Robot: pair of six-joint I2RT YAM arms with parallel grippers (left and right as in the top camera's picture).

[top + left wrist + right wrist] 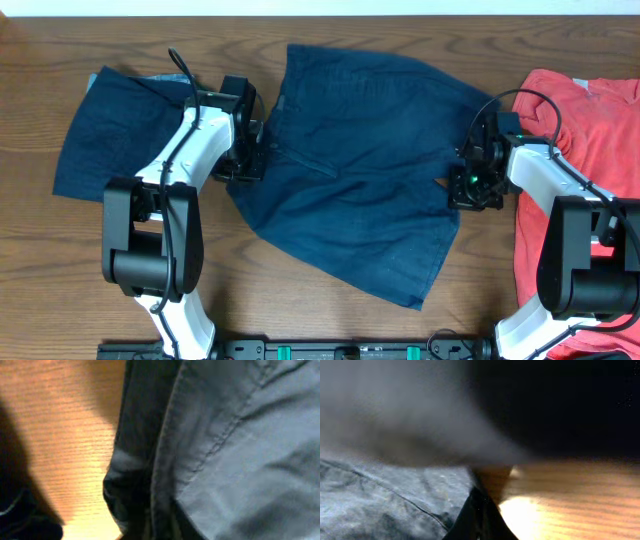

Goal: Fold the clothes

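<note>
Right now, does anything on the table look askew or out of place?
The navy shorts lie skewed, their legs slanting toward the lower right rather than square to the table. The red garment lies rumpled at the right edge. Nothing looks damaged.

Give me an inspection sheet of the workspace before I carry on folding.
Surface: wooden table, bare wood showing around the garments.
Job's things: navy shorts spread mid-table, not yet folded; second navy garment at the left, partly hidden by the left arm.
Clutter: red garment at the right edge, partly hidden by the right arm.
Grippers: left gripper at the shorts' left edge; right gripper at their right edge; both shut or nearly so.
Cables: black cable loops off the left arm; second black cable off the right.
Surroundings: black base rail at the near edge; otherwise nothing seen.
</note>
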